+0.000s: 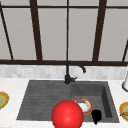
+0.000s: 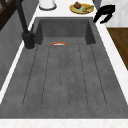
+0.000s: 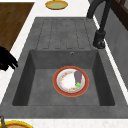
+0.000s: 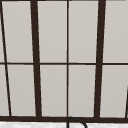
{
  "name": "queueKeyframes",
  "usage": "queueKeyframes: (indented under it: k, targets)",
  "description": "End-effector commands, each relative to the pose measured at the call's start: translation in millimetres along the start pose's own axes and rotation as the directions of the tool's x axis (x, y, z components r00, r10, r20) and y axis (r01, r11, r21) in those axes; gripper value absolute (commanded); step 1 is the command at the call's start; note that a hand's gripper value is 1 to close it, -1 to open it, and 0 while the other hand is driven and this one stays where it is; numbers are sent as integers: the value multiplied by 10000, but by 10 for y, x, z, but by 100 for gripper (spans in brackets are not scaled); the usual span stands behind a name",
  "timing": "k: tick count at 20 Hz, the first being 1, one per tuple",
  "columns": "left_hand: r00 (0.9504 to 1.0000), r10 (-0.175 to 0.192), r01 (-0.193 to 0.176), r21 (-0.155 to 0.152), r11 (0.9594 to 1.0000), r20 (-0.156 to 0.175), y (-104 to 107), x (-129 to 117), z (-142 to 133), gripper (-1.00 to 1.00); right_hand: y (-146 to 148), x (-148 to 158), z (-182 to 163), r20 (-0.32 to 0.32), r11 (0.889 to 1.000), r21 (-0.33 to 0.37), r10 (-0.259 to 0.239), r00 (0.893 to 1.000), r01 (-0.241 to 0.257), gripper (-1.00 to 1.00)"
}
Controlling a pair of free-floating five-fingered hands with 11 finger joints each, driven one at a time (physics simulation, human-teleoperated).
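Hovering over the front right rim of the sink (image 1: 30,100), one black hand (image 1: 96,116) hangs in the air with nothing in its grasp; its fingers (image 2: 110,8) are loosely spread and gently bent, thumb apart from the rest. Being at the right of the front view, it is the right hand, seen in the left side view above the white worktop (image 2: 120,22) beside the basin, and in the right side view at the left edge.

Nearest item: a red-rimmed plate (image 3: 70,81) lying flat on the basin floor, near the hand but below it and not touched. On the plate rests a small dark aubergine (image 3: 78,76) with a green stalk end.

Other items:
- red ball (image 1: 67,115), large, at the sink's front edge, just left of the hand;
- black tap (image 1: 68,72) at the back of the sink, spout turned right;
- yellow plate (image 2: 81,8) with food on the worktop right of the sink;
- second yellow plate (image 3: 56,4) on the worktop at the left;
- white vessel (image 2: 47,3) at the back right;
- dark-framed window (image 4: 67,60) behind.
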Motion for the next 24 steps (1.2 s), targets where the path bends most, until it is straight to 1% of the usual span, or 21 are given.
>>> queueKeyframes:
  k: [1,4,8,10,12,14,21,24]
  targets:
    - [9993,233,-228,-156,9996,298,146,14,-349,100,0,0,0,0,10000,0,0,10000,0,0]
    - [9996,175,-173,-127,9998,218,236,36,-633,100,0,0,0,0,10000,0,0,10000,0,0]
    - [9999,-2,4,-183,9998,118,303,98,-1019,100,0,0,0,0,10000,0,0,10000,0,0]
    - [10000,0,1,-250,9997,40,315,143,-1191,100,0,0,0,0,10000,0,0,10000,0,0]
    - [9999,84,-87,-336,9994,-80,295,204,-1340,100,0,0,0,0,10000,0,0,10000,0,0]
    - [9997,129,-139,-460,9988,-217,231,286,-1464,100,0,0,0,0,10000,0,0,10000,0,0]
    - [9996,122,-134,-465,9988,-260,43,501,-1949,100,0,0,0,0,10000,0,0,10000,0,0]
    - [9997,123,-131,-395,9991,-212,-10,571,-2177,100,0,0,0,0,10000,0,0,10000,0,0]
